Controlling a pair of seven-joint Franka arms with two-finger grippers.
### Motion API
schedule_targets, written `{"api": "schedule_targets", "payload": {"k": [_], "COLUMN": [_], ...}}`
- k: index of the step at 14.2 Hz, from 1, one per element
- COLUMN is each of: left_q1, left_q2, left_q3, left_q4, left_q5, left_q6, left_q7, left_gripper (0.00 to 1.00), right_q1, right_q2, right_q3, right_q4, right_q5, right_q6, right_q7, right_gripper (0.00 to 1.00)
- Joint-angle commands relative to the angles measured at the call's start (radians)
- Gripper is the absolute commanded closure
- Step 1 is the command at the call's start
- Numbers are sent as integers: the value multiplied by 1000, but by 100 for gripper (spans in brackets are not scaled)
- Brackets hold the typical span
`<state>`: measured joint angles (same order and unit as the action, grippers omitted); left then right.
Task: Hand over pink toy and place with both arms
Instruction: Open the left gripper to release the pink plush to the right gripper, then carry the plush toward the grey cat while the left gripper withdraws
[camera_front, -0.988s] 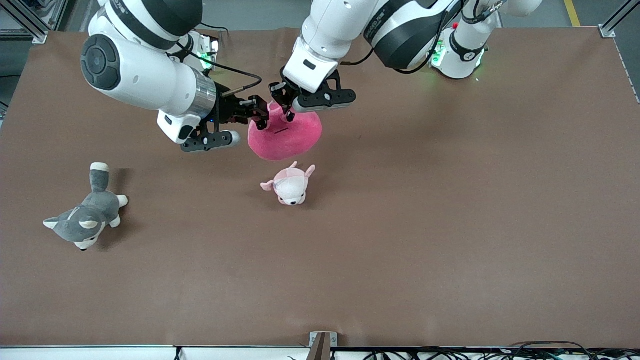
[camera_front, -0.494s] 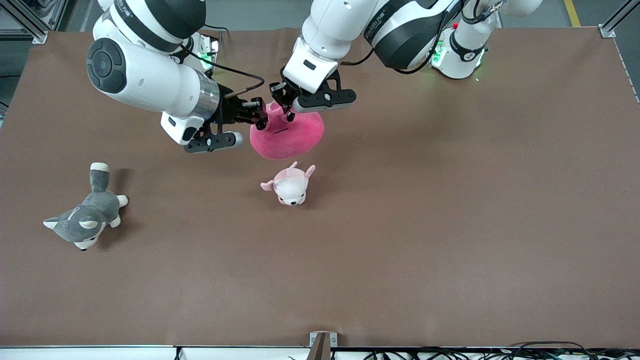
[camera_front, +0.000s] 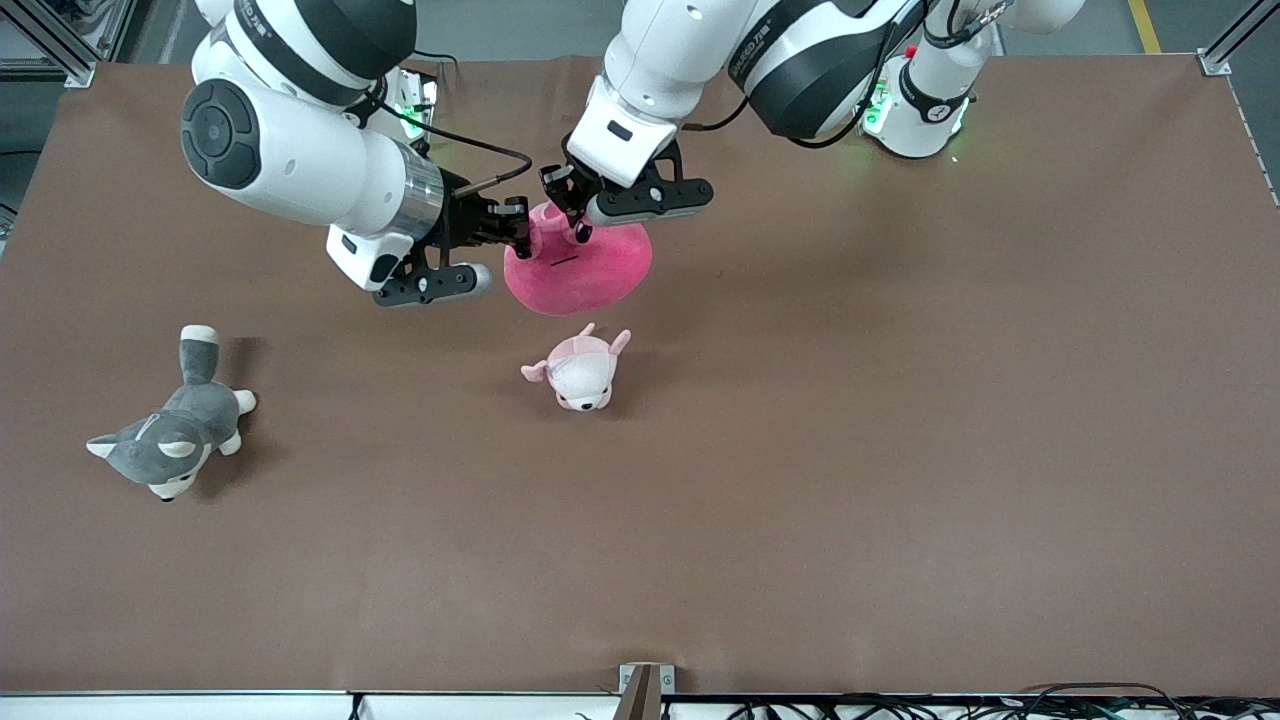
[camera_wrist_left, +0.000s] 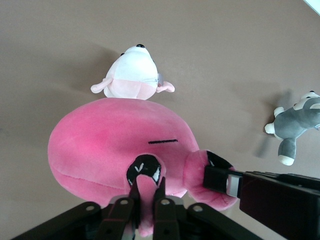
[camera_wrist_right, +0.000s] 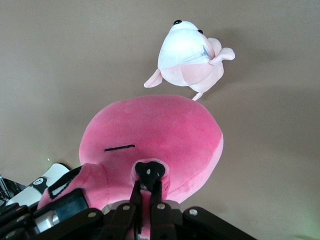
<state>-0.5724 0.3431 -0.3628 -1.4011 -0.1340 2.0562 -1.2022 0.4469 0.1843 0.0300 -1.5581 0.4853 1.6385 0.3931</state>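
Observation:
The pink toy (camera_front: 580, 270), a round hot-pink plush, hangs above the brown table (camera_front: 900, 400) with both grippers on it. My left gripper (camera_front: 577, 226) comes down from above and is shut on a pink fold by a dark eye (camera_wrist_left: 145, 169); in the left wrist view the left gripper (camera_wrist_left: 146, 184) pinches that fold of the pink toy (camera_wrist_left: 110, 140). My right gripper (camera_front: 521, 230) reaches in from the side and is shut on the toy's edge. In the right wrist view the right gripper (camera_wrist_right: 146, 189) squeezes pink fabric of the toy (camera_wrist_right: 165, 130) under a dark patch.
A small pale pink-and-white plush (camera_front: 580, 372) lies on the table just nearer the front camera than the spot under the held toy. A grey-and-white husky plush (camera_front: 168, 438) lies toward the right arm's end. The table's front edge (camera_front: 640, 690) carries a bracket.
The right gripper has closed on the pink toy's edge while its arm shifted slightly toward the left arm. The toy moved a little the same way. The left arm held still.

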Motion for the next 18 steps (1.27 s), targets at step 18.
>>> {"api": "schedule_targets", "payload": {"k": [18], "left_q1": [478], "left_q2": [-332], "left_q3": [7], "left_q4": [-45], "left_q5": [165], "left_q6": [-570], "left_q7": [679], "left_gripper": [0], "right_q1": [-448], "right_q2": [219], "right_q3": [-13], "right_q4": [104], "right_q5": [-33], "right_q6": [-140], "right_q7": [-565], "right_gripper": [100]}}
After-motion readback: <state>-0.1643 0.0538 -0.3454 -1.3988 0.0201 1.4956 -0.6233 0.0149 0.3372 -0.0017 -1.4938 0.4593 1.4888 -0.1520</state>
